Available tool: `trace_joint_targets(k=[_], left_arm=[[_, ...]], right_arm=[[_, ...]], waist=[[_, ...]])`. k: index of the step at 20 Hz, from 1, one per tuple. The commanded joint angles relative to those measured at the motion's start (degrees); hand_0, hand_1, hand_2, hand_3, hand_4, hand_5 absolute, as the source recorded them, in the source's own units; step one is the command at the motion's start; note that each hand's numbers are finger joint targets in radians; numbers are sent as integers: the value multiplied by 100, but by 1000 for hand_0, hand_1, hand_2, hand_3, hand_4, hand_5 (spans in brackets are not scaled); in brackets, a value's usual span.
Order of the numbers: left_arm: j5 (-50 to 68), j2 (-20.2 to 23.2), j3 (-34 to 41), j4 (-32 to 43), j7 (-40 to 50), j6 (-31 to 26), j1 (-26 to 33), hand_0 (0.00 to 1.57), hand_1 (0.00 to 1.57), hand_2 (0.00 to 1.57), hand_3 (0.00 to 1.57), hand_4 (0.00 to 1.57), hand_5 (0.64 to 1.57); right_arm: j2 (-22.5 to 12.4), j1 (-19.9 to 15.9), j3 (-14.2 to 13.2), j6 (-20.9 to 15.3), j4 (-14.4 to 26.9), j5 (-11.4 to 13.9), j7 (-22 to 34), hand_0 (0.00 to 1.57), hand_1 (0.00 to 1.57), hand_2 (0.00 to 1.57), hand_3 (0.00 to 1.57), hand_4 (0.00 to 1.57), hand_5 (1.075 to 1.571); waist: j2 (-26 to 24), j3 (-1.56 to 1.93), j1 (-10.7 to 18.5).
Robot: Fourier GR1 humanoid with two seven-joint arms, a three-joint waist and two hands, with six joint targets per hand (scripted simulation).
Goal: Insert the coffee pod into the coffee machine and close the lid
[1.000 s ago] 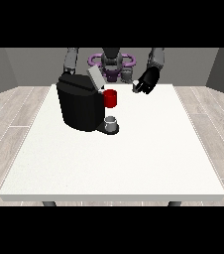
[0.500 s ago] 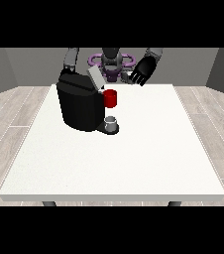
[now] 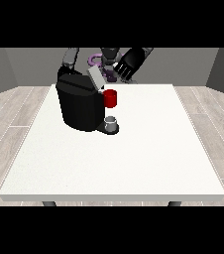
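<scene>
the coffee machine (image 3: pixel 82 105) stands on the far left part of the white table (image 3: pixel 134 158), a black block with a red part (image 3: pixel 110 98) at its front and a small grey cup (image 3: pixel 111 122) on its base below. its lid (image 3: pixel 95 78) is a grey flap that stands tilted up, so it is not closed yet.

the hand at the view's right (image 3: pixel 127 64) is raised above the far edge of the table, just beside the top of the lid but apart from it. its fingers look straight and a little spread, and they hold the white coffee pod. the hand at the view's left is hidden behind the machine, only its arm (image 3: pixel 70 58) shows, so i cannot tell about its fingers.

i see no coffee pod anywhere on the table. it is still in the hand at the view's right, not yet inside the machine. of the 2 steps, both are clearly left.
</scene>
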Motion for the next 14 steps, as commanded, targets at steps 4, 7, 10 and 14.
trace_joint_targets(k=[4,7,10,14], left_arm=[[-59,85,56,117,107,0,-328,1225,1225,1279,1251,482,1571],[-45,418,255,409,-112,95,-500,1225,1225,1284,1233,478,1571],[-36,703,362,488,-81,-42,-853,1290,1290,1319,1261,478,1571],[-99,539,216,454,-144,-71,-882,1207,1207,1280,1238,475,1571]], right_arm=[[-294,-235,-344,147,-263,-210,249,0,0,0,0,0,1571],[7,-208,194,-23,-742,159,373,0,0,0,0,37,1571],[-110,-509,-79,-16,-768,-5,432,0,0,0,0,263,1571],[-306,-606,-375,46,-628,-151,394,0,0,0,0,0,1571]], waist=[[212,0,-136],[464,-3,-491],[749,-2,-541],[814,0,-398]])
